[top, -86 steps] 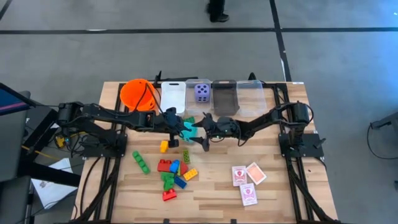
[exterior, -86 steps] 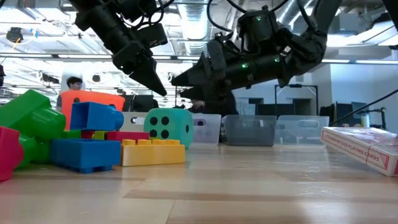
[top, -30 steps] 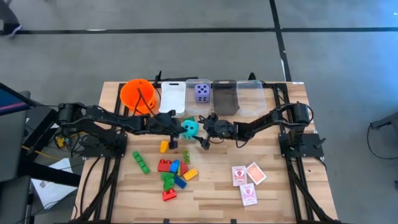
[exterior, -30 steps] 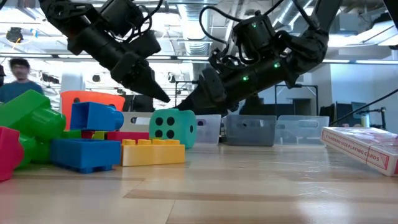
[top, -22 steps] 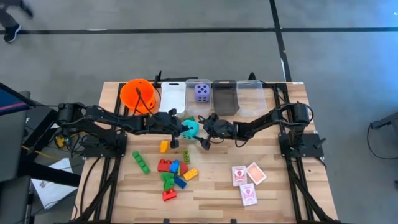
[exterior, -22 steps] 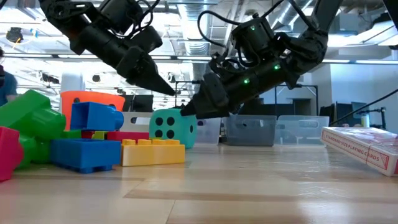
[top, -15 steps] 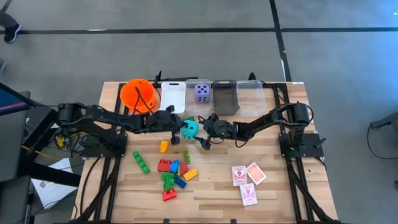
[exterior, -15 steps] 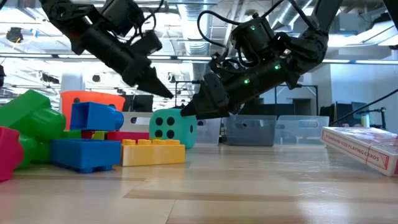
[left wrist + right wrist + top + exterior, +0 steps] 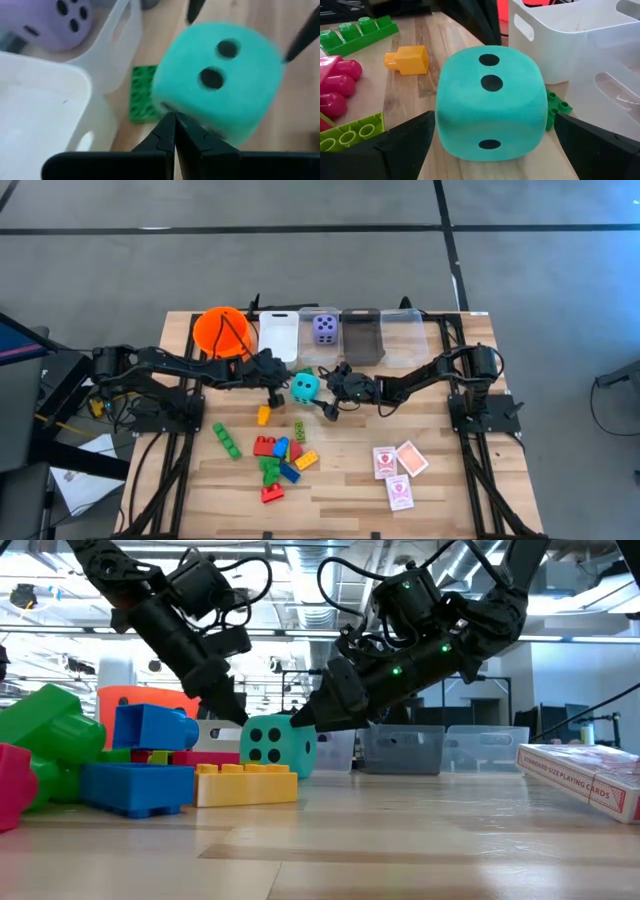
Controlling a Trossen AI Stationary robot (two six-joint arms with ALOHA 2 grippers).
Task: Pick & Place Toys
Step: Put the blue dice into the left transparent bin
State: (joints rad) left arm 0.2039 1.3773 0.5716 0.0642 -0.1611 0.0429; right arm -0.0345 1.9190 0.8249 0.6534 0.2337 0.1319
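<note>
Ideally the wide-open right claw (image 9: 487,150) centres on the teal die (image 9: 490,102) before closing, while the shut, empty left claw (image 9: 174,131) clears away.

Two dice: a teal die (image 9: 305,386) on the tabletop (image 9: 440,480) and a purple die (image 9: 324,328) in a clear bin (image 9: 324,342). Three packs of playing cards (image 9: 397,471). One orange bucket (image 9: 222,331). Four bins in a row (one white bin (image 9: 278,336), two clear, one dark grey). Roughly a dozen bricks (image 9: 275,460), exact number unclear in the heap
</note>
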